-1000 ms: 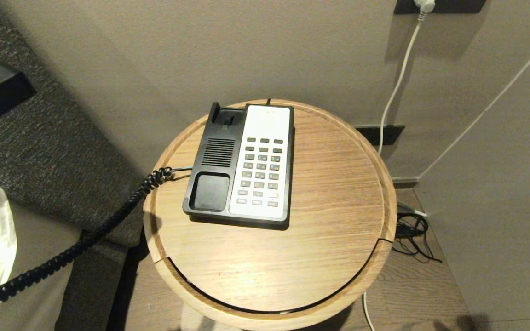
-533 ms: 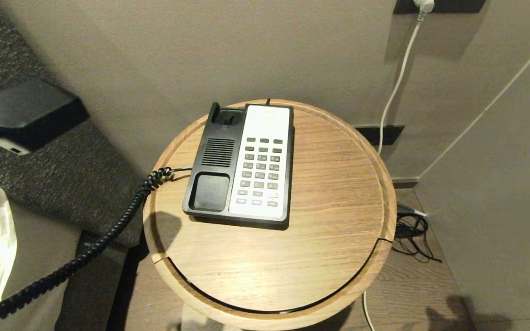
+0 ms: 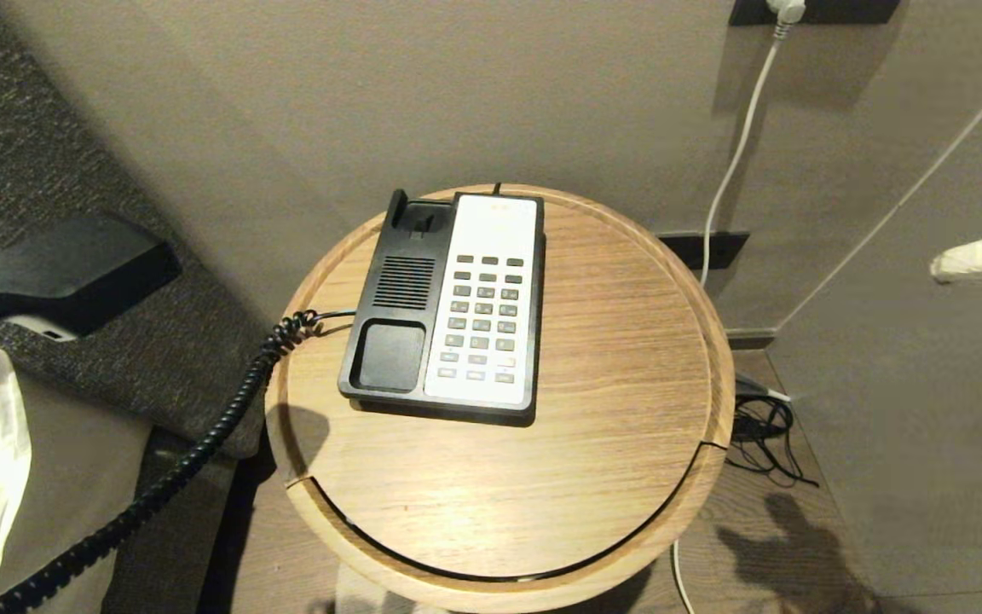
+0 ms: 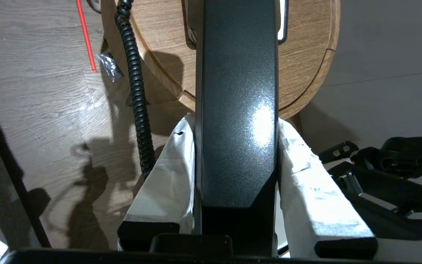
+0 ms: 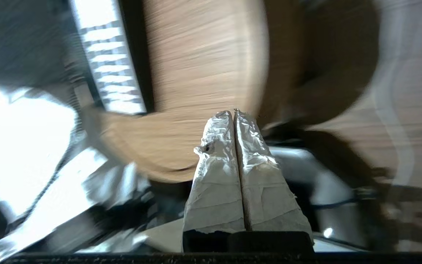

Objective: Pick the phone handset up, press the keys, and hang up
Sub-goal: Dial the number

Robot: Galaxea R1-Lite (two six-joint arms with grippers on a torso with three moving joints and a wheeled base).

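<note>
The black phone handset hangs in the air at the far left, off the round table, with its coiled cord running down from the phone base. My left gripper is shut on the handset, one white-wrapped finger on each side. The keys sit on the white faceplate of the base; the cradle beside them is empty. My right gripper is at the right edge, level with the table's far side and off it. In the right wrist view it is shut and empty.
The round wooden table has a raised rim and stands against a wall. A white cable hangs from a wall socket at the back right, with black wires on the floor. A dark padded headboard and white bedding are at the left.
The handset has moved right and further into the head view with my left gripper. My right gripper has come into view at the right edge.
</note>
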